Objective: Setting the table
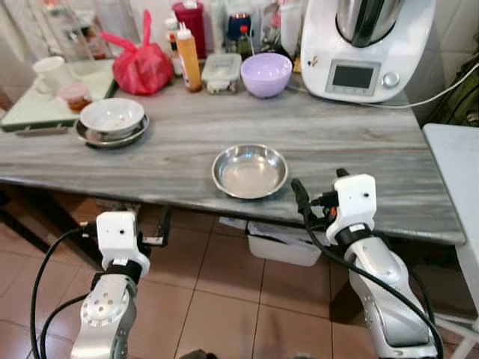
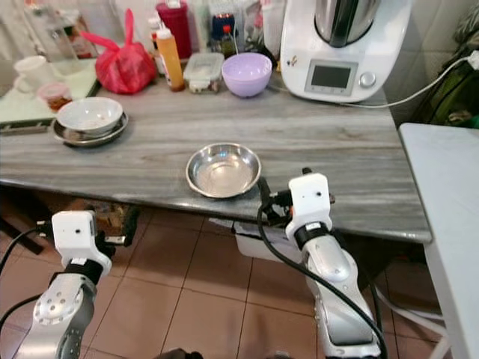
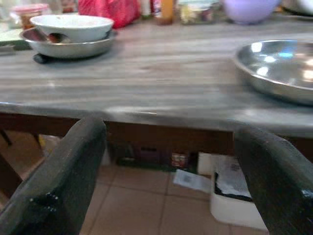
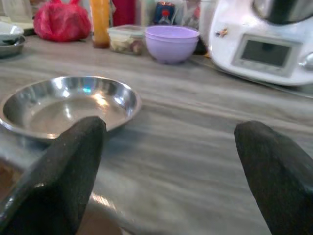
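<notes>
A shallow steel plate (image 1: 250, 170) lies empty near the front edge of the grey wooden table (image 1: 352, 149). At the left, a white bowl (image 1: 112, 116) sits stacked in another steel plate (image 1: 90, 134). A purple bowl (image 1: 266, 73) stands at the back. My right gripper (image 4: 171, 166) is open and holds nothing. It hovers at the table's front edge, just right of the empty steel plate. My left gripper (image 3: 171, 171) is open and empty too. It hovers slightly higher than and in front of the table edge, left of that plate.
A white kitchen machine (image 1: 367, 45) with a cable stands at the back right. A red bag (image 1: 142, 63), an orange bottle (image 1: 187, 56) and a lidded container (image 1: 221, 72) line the back. A green tray (image 1: 30, 112) carries a mug (image 1: 51, 73). A white bin (image 1: 284, 247) sits under the table, and a white surface (image 1: 456, 172) stands to the right.
</notes>
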Tool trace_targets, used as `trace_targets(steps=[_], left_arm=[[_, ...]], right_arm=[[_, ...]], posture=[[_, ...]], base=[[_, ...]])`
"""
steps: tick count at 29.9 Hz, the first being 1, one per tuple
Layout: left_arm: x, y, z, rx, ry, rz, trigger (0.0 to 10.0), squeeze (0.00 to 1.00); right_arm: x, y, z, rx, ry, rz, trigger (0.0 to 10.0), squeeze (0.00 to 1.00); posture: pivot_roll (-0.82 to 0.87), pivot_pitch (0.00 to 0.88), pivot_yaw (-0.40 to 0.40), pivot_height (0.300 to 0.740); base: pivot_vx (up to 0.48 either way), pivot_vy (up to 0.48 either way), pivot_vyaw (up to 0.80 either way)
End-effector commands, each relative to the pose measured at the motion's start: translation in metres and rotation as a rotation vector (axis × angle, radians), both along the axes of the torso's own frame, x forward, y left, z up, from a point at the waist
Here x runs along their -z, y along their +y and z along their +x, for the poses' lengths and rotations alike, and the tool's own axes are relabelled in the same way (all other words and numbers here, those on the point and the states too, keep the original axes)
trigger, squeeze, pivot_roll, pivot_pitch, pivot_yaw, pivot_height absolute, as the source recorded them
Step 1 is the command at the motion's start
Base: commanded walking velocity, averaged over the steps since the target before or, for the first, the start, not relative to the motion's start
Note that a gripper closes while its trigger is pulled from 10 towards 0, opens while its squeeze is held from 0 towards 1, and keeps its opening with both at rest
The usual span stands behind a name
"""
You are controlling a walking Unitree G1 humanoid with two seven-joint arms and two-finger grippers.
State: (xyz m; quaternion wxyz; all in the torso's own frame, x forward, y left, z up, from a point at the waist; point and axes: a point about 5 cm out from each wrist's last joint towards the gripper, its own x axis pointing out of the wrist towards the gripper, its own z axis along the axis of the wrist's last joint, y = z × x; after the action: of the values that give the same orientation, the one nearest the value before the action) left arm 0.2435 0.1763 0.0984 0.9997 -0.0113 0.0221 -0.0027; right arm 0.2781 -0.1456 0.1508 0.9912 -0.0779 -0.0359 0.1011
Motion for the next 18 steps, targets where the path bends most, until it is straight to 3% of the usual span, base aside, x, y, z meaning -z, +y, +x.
trace_targets(steps=[1, 18], left_arm=[[0.0013, 0.0058, -0.0009, -0.011, 0.013, 0.015, 10.0, 0.00], [0.0026, 0.0054, 0.0000, -0.001, 0.019, 0.020, 10.0, 0.00]], right_arm=[[-0.0027, 0.0032, 0.0004, -0.001, -0.008, 0.017, 10.0, 0.00], [-0.0051, 0.0019, 0.0036, 0.015, -0.014, 0.026, 10.0, 0.00]], posture=[[-0.08, 0.074, 0.076, 0.740], [-0.09, 0.068, 0.073, 0.740]], base=[[-0.281, 0.000, 0.00], [-0.284, 0.000, 0.00]])
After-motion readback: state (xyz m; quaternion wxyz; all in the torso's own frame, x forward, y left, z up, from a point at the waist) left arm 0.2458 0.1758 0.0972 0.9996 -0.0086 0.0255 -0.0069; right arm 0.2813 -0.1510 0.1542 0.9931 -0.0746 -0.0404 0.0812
